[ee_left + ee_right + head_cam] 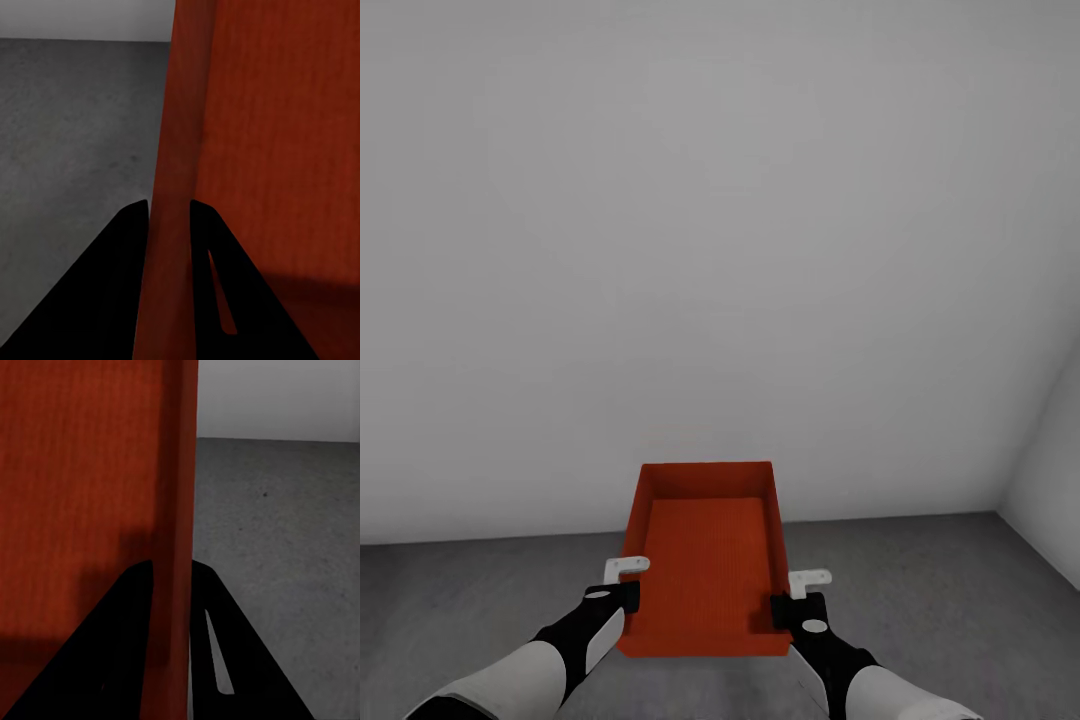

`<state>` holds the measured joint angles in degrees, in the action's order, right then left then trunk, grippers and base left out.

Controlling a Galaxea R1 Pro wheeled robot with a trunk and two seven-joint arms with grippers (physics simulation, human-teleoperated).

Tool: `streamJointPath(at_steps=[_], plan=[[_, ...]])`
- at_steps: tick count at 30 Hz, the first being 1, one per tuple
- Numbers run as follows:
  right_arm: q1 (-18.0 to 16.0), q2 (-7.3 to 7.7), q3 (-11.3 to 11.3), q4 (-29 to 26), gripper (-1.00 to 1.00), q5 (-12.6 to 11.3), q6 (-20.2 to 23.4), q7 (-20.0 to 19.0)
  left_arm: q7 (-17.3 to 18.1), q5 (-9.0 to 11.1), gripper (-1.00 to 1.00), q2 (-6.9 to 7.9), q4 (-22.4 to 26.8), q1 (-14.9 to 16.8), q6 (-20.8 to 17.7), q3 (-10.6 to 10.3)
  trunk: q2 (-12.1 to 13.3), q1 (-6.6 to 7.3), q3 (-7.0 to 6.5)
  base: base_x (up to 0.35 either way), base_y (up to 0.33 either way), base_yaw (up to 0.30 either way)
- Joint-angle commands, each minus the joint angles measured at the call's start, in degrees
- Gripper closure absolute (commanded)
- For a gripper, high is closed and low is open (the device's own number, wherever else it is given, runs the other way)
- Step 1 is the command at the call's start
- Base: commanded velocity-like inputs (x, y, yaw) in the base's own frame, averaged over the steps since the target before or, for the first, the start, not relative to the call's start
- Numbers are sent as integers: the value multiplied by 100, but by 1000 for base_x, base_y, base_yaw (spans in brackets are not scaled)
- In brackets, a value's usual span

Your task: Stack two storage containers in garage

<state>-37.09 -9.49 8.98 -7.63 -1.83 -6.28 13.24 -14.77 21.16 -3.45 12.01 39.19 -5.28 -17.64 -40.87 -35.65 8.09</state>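
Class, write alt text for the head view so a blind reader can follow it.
An open orange-red bin is held between two tools, the left tool and right tool each clamped on a side wall. Grey floor lies below, a plain white wall ahead.

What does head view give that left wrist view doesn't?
Head view alone: the orange-red rectangular storage bin whole, open-topped and empty, the right tool at its other side wall, and the room corner. Left wrist view alone: the thin wall pinched between the black fingers of the left tool. Both: the bin, the speckled dark grey floor and the plain white wall.
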Motion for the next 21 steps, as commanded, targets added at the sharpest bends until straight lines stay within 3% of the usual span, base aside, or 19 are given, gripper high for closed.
streamJointPath(at_steps=[1, 21], plan=[[0, 0, -89, 8, 100, -54, -5, 3, -70, -77, 100, 37, 30, 10, 221, 428, -51, -24, 38, 0, 0, 0], [0, 0, -87, 8, 100, -54, -28, -18, -71, -77, 100, 37, 38, 10, 196, 428, -853, -463, 581, 0, 0, 0]])
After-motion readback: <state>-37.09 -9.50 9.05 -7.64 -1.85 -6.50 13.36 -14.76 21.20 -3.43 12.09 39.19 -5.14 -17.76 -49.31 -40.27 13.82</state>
